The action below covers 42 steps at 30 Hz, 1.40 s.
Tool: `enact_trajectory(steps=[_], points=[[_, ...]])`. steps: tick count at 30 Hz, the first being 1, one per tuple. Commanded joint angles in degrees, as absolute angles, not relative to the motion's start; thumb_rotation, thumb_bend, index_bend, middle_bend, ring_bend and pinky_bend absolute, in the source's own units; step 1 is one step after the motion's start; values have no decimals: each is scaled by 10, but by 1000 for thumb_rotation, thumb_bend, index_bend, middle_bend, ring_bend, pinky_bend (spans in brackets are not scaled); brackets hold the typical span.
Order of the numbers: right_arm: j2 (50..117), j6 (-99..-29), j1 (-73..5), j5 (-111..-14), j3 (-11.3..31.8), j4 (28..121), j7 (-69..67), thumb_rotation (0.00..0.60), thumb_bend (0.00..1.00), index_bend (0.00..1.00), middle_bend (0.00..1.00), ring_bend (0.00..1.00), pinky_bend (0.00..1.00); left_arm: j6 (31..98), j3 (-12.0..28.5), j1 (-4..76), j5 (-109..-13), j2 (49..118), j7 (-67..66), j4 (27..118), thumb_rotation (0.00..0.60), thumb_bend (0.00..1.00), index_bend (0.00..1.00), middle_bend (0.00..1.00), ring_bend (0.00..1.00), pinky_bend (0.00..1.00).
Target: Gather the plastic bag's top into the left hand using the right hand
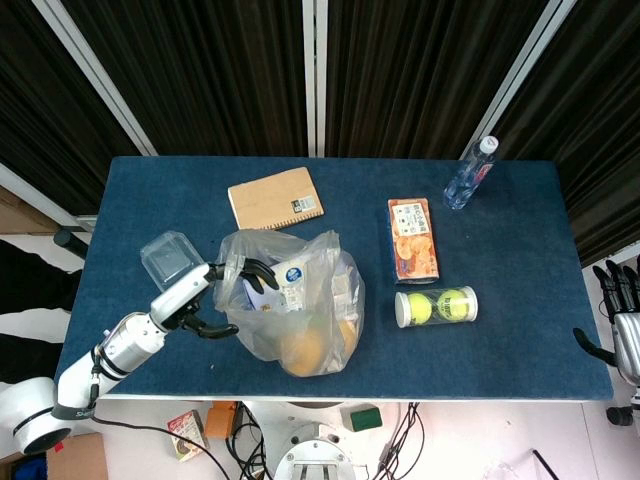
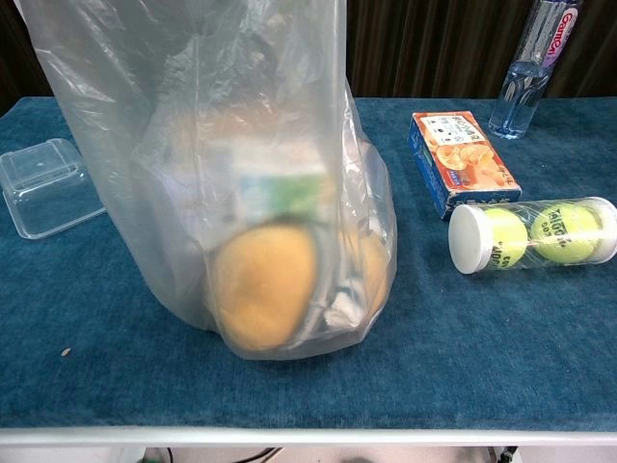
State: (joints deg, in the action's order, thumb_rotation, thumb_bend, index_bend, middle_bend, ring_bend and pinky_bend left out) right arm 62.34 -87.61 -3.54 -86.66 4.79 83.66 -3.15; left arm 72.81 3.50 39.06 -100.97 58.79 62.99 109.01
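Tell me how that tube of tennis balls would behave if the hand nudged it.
The tennis ball tube lies on its side on the table, so it would probably roll. Clear plastic around two balls suggests it is light, fairly stiff and maybe slippery.

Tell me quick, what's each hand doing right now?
Left hand: grips the bag at its top.
Right hand: off the table's right edge, holding nothing, fingers apart.

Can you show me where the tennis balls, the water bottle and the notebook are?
tennis ball tube (image 2: 535, 234), chest view, on the clear tube over the balls.
water bottle (image 1: 469, 175), head view, on the middle of the bottle's body.
notebook (image 1: 275, 197), head view, on the middle of its tan cover.
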Motion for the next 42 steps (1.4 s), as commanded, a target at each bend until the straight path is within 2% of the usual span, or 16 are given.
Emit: enact_trajectory(steps=[1,8,13,19,23,28,35,42], points=[[623,-875,-36,-867,48,838,-30,600,206,0,0,0,0,729,34,391,-1010,587,632,1092,287,110,295,337,240,403],[623,-873,-48,-877,54,849,-24,600,203,0,0,0,0,733,28,394,-1015,579,665,1100,288,109,295,340,242,403],[614,-879,-81,-899,82,875,-16,600,200,0,0,0,0,737,25,397,-1019,568,696,1100,291,110,296,344,244,403],[623,-868,-161,-955,127,925,-25,600,198,0,0,0,0,743,23,394,-1016,560,702,1107,287,109,295,344,244,402],[648,-831,-227,-968,161,954,-11,600,181,0,0,0,0,747,24,391,-1008,555,710,1107,286,110,298,344,244,399],[685,-766,-308,-955,198,991,48,600,158,0,0,0,0,746,26,388,-994,547,714,1105,288,110,302,344,244,400],[729,-689,-391,-878,241,1048,86,600,112,0,0,0,0,742,30,385,-985,538,701,1106,284,110,302,344,244,395],[765,-676,-446,-823,281,1068,115,600,107,0,0,0,0,728,32,388,-978,539,697,1108,282,110,302,344,244,394]])
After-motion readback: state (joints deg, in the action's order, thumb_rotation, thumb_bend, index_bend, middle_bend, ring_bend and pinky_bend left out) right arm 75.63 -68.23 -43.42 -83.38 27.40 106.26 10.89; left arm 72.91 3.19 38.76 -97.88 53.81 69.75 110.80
